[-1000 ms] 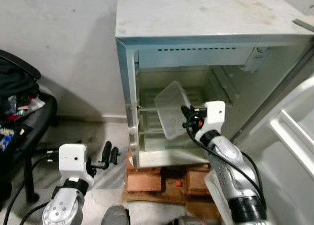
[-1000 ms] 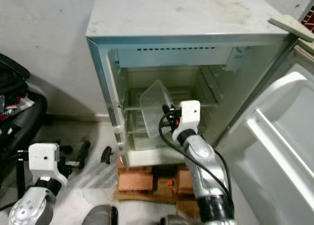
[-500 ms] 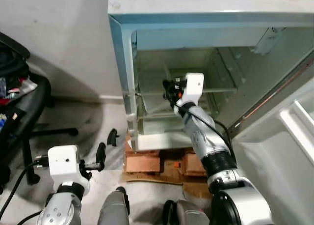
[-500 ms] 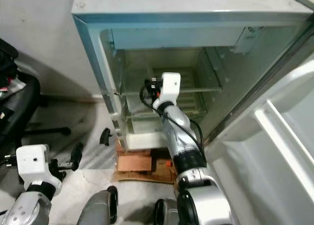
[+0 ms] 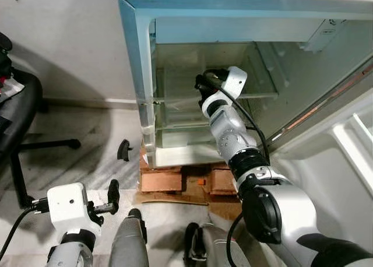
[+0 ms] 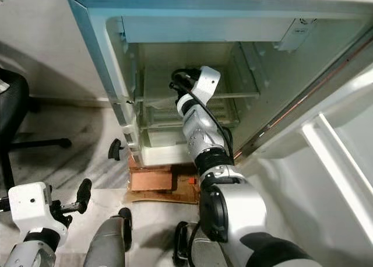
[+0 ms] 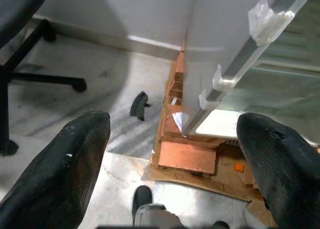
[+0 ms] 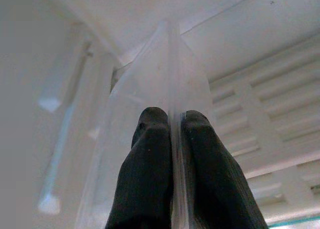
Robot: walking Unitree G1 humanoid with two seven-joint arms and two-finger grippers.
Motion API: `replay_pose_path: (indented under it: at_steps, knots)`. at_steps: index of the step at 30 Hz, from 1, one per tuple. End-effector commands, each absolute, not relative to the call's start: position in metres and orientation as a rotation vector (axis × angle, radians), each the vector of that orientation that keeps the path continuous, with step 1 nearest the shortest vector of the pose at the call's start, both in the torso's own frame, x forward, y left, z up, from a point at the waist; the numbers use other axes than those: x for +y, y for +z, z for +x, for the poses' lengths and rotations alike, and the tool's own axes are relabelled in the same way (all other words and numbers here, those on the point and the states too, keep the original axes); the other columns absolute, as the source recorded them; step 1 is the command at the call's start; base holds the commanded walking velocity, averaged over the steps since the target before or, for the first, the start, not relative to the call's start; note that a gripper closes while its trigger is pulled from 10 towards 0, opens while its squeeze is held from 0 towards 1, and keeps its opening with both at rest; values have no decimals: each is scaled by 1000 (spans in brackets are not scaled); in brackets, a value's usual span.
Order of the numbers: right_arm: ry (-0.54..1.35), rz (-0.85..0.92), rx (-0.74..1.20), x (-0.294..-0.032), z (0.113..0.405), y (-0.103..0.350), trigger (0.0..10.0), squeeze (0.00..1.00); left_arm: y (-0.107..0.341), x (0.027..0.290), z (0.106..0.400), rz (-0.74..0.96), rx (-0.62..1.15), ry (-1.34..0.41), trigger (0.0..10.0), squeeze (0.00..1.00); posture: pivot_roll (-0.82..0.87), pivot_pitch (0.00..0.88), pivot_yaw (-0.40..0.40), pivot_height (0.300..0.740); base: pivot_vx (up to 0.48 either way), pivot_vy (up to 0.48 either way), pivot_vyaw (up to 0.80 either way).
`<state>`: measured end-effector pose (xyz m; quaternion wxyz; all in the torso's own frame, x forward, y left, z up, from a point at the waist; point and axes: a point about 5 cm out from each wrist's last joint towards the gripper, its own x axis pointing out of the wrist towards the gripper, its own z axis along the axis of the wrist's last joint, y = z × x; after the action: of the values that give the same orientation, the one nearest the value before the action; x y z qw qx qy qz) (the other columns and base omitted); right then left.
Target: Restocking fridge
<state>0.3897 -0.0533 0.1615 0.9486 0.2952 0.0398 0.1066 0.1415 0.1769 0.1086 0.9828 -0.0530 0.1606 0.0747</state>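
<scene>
Clear plastic is what the right gripper [image 8: 170, 134] has hold of: a see-through container [image 8: 165, 69] whose thin wall is pinched tight between the two black fingers [image 8: 147, 154]. From where I stand the right arm [image 5: 230, 133] reaches straight into the open fridge [image 5: 140, 74], its white wrist block up at the level of the glass shelf [image 5: 256, 93], near that shelf's front edge and around the middle of the cabinet. The container itself is hard to pick out from the head views against the pale interior; in the wrist view it stands up from the fingers, with a slatted white shelf of the fridge beside it.

The fridge sits on a stack of reddish bricks [image 5: 169, 179] with flattened cardboard [image 5: 221, 206] under and in front of them. Its door [image 6: 338, 162] is swung wide on the right, the white inner shelves facing up.

The left gripper [image 7: 172, 154] hangs low by the robot's left side, well apart from the fridge, its fingers [image 7: 65, 174] spread wide and holding nothing. Between them the wrist view shows the front left corner of the fridge, bits of tape [image 7: 267, 16] on its edge, and the bricks below. A small black piece [image 5: 123, 150] lies on the marble floor [image 5: 76, 162] just left of the bricks. The base of a black office chair [image 5: 23, 133] stands at the far left by the wall.
</scene>
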Motion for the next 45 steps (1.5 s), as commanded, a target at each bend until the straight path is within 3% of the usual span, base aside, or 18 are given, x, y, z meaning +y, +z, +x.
replay_pose_path:
  at_steps: [1, 4, 14, 24, 26, 27, 28, 29, 39, 40, 45]
  knots:
    - [223, 659, 177, -35, 382, 146, 10000, 992, 108, 175, 137, -109, 347, 157, 10000, 0, 317, 350, -135, 740, 0, 0, 0]
    - [282, 719, 197, -19, 379, 149, 10000, 1000, 107, 174, 138, -110, 354, 160, 10000, 0, 317, 350, -137, 740, 0, 0, 0]
    - [359, 886, 218, -9, 383, 162, 10000, 1000, 104, 176, 137, -126, 371, 191, 10000, 0, 307, 345, -150, 740, 0, 0, 0]
    - [442, 893, 172, -6, 387, 179, 10000, 1000, 102, 173, 140, -133, 370, 194, 10000, 0, 294, 337, -156, 740, 0, 0, 0]
    - [449, 737, 119, -17, 391, 183, 10000, 914, 102, 173, 144, -133, 357, 194, 10000, 0, 289, 330, -155, 740, 0, 0, 0]
    - [443, 682, 107, -21, 392, 183, 10000, 796, 102, 174, 145, -133, 354, 193, 10000, 0, 287, 327, -155, 740, 0, 0, 0]
    - [439, 649, 101, -24, 393, 182, 10000, 796, 101, 174, 145, -133, 353, 193, 10000, 0, 286, 325, -155, 740, 0, 0, 0]
    - [429, 595, 95, -29, 394, 180, 10000, 0, 101, 174, 147, -133, 351, 192, 10000, 0, 282, 320, -155, 740, 0, 0, 0]
    - [304, 310, 31, -71, 397, 167, 10000, 0, 99, 172, 156, -134, 333, 181, 10000, 0, 265, 299, -149, 740, 0, 0, 0]
    - [296, 260, 15, -73, 397, 166, 10000, 1000, 99, 173, 159, -132, 329, 177, 10000, 0, 264, 291, -146, 740, 0, 0, 0]
    - [299, 163, -34, -72, 396, 169, 10000, 1000, 100, 173, 165, -127, 313, 168, 10000, 0, 262, 278, -142, 740, 0, 0, 0]
